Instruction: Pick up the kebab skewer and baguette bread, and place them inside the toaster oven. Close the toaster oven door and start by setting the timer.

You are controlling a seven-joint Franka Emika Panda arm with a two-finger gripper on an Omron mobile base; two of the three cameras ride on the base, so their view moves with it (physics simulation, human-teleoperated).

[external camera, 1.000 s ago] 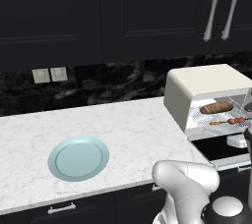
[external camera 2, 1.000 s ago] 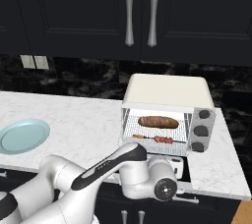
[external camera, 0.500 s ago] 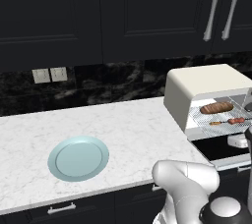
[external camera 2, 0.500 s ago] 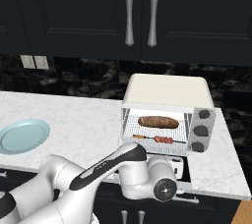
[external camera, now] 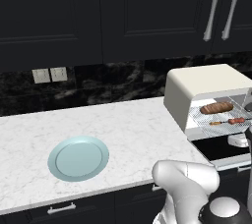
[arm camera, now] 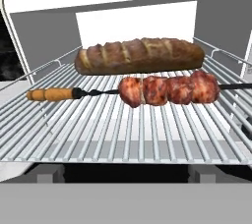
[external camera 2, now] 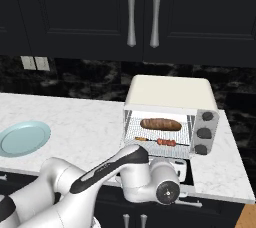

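Observation:
The cream toaster oven [external camera 2: 170, 91] stands on the right of the counter. Its door [external camera: 220, 150] is folded down flat in front. On the wire rack [arm camera: 123, 129] the baguette bread [arm camera: 140, 55] lies at the back. The kebab skewer [arm camera: 165, 90] lies just in front of it, parallel, with its orange handle pointing left in the hand view. Both also appear in the right base view, the baguette bread [external camera 2: 161, 124] above the kebab skewer [external camera 2: 161, 142]. My gripper [external camera 2: 176, 166] hovers low over the lowered door, facing into the oven and apart from the food, open and holding nothing.
A pale blue plate [external camera: 78, 157] sits on the white marble counter [external camera: 133, 125] to the left. Three dark knobs [external camera 2: 204, 133] run down the oven's right front. Dark cabinets with silver handles [external camera 2: 144, 13] hang overhead. My arm's elbow [external camera: 189, 181] bulks at the counter's front edge.

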